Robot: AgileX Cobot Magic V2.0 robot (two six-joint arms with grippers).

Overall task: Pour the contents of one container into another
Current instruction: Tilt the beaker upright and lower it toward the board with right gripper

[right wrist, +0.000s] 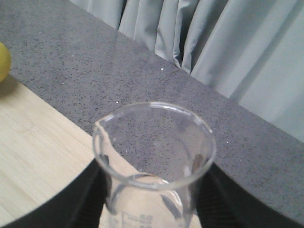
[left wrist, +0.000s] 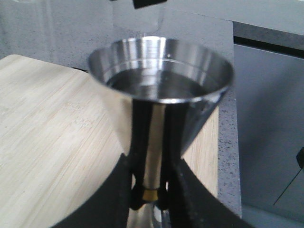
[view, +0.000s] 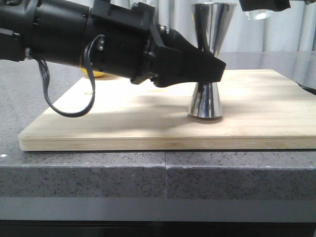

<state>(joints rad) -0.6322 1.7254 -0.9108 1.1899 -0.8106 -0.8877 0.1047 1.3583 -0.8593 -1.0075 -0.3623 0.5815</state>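
The steel hourglass jigger [view: 206, 59] stands upright on the wooden board [view: 123, 118]. My left gripper [view: 213, 69] is shut on its narrow waist, and in the left wrist view the fingers [left wrist: 176, 190] press either side of the gold band on the jigger [left wrist: 159, 71]. Clear liquid fills its upper cup. The clear glass beaker [right wrist: 154, 156] is held up between the fingers of my right gripper [right wrist: 152, 202], with its pouring lip to one side; no liquid shows inside. In the front view only the bottom of the beaker [view: 259, 14] shows, above and right of the jigger.
A yellow object [view: 96, 74] lies on the board behind my left arm, and its edge shows in the right wrist view as the yellow object [right wrist: 4, 61]. The board rests on a grey speckled counter [view: 98, 177]. Curtains [right wrist: 228, 42] hang behind.
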